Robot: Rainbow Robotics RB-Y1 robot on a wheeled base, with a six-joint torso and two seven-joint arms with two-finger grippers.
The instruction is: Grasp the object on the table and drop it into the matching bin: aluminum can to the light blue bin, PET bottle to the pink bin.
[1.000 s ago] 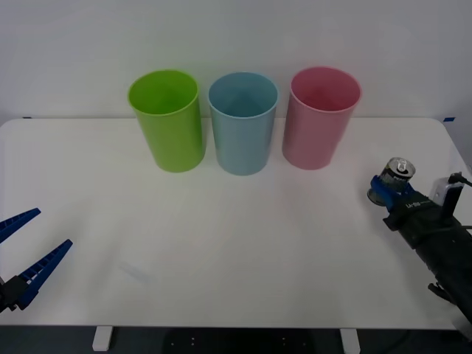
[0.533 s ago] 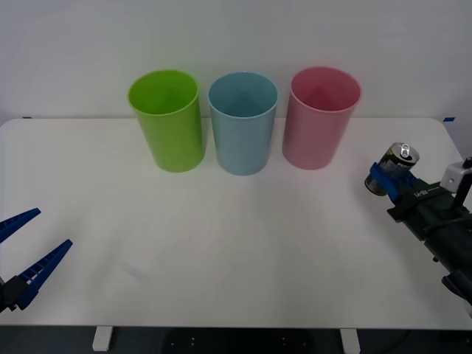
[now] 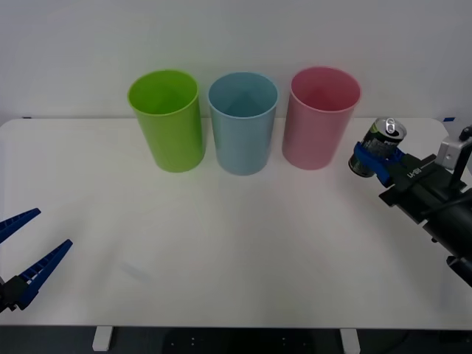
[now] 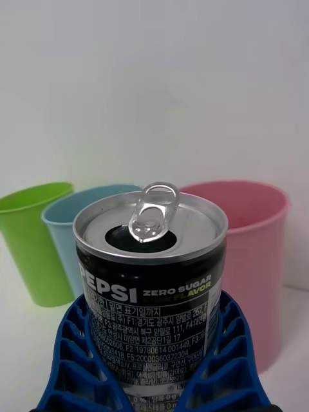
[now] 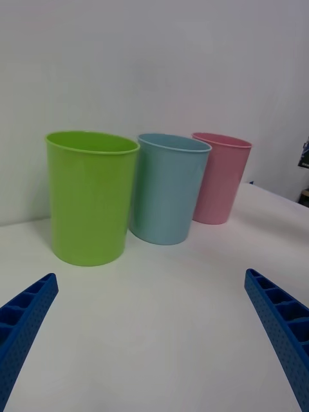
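R gripper [image 3: 371, 156] jaws closed on the aluminum can [image 3: 377, 144], held clear of the bench [image 3: 236, 243], just beside the pink bin [image 3: 321, 118] at its 3 o'clock. Can upright, long axis vertical, pull tab up. Key relation: light blue bin [image 3: 243, 123] lies at 9 o'clock from the can, w/ the pink bin between, so the carry likely goes over the pink rim. L gripper [image 3: 21, 254] parked at bench's 8 o'clock, jaws wide open, empty.
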